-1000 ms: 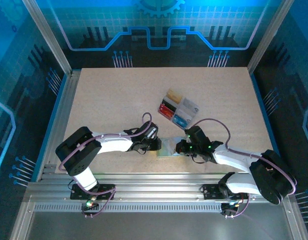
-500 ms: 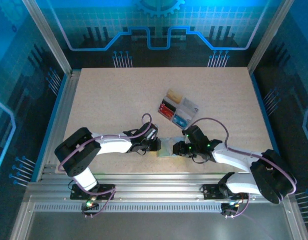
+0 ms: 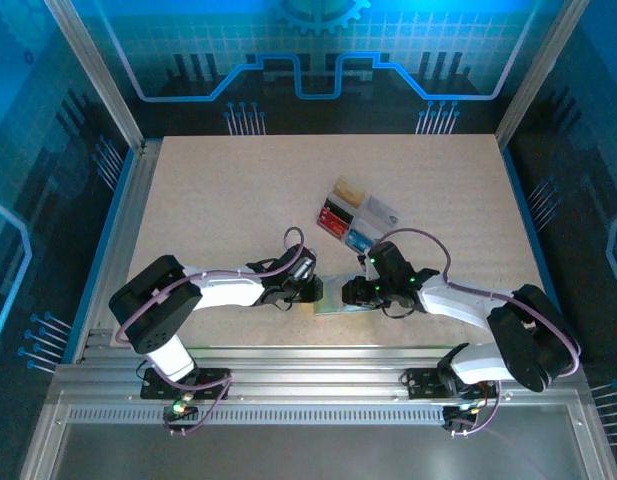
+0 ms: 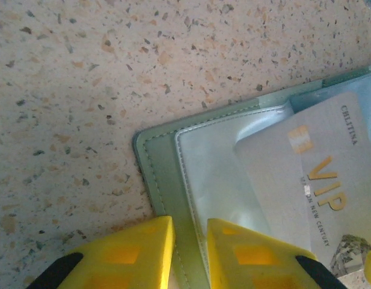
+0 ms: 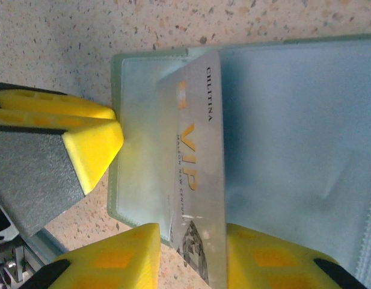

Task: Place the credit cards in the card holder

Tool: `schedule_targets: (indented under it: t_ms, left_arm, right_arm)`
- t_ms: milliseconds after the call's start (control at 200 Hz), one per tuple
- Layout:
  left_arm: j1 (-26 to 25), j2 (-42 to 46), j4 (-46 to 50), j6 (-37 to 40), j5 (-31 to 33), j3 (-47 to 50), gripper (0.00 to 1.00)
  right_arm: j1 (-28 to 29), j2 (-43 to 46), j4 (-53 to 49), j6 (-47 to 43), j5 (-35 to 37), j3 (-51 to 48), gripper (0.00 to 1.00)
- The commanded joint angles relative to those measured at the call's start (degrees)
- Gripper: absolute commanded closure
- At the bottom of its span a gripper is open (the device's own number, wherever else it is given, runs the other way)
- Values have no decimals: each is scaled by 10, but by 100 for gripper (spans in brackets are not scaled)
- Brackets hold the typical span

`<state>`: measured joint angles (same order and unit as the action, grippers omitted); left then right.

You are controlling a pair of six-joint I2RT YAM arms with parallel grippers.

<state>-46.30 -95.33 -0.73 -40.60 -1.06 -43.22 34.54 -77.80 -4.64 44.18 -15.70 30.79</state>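
Currently: card holder [image 4: 164,174], open flat on worktop [image 3: 238,200], front edge; left fingers [image 4: 155,238] parted at its hem. Silver VIP card [image 5: 200,150] overhangs holder, right fingers [image 5: 137,241] parted astride it; pocket seating unclear. Clear tray [image 3: 360,220] of card stacks just behind.

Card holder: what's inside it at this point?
One pale VIP card, apparently tucked partway under the clear sleeve of the card holder; its other end sticks out. Anything beneath the card is covered.
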Motion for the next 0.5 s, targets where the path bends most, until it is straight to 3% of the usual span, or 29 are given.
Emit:
schedule_targets:
  t_ms: [0, 310, 495]
  left_arm:
    - [-16, -11, 90, -9, -30, 31, 77]
    - [-16, -16, 91, -6, -28, 29, 77]
    - [-16, -16, 91, -7, -27, 31, 77]
  right_arm:
    - [-13, -11, -5, -23, -21, 21, 68]
    - [-31, -50, -4, -45, -45, 48, 69]
    - [-35, -71, 1, -49, -53, 53, 83]
